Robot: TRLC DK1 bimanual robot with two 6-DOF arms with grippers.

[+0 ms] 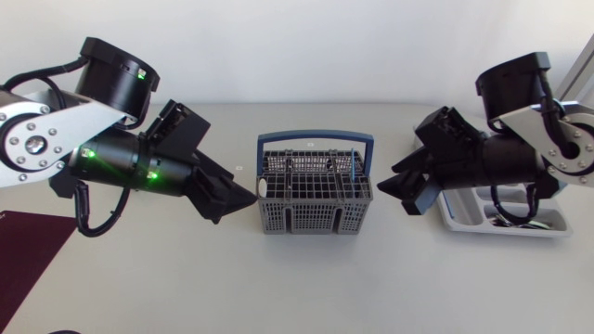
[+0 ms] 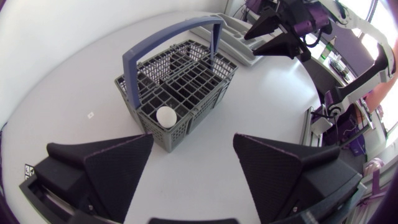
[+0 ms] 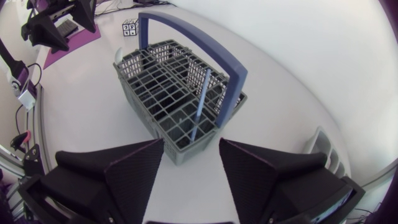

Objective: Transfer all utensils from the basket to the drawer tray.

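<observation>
left gripper (image 2: 193, 139): open, empty, just beside the basket (image 1: 311, 221) end where a white-tipped utensil (image 2: 166, 116) stands | right gripper (image 3: 191, 144): open, empty, at the opposite end, facing a blue-handled utensil (image 3: 200, 102) | drawer tray (image 1: 520, 232): on worktop (image 1: 186, 278), partly behind right arm, likely for short carries | both utensils not yet moved

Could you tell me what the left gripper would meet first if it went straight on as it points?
Probably the near end wall of the basket, beside the white utensil tip; nothing shows between.
</observation>
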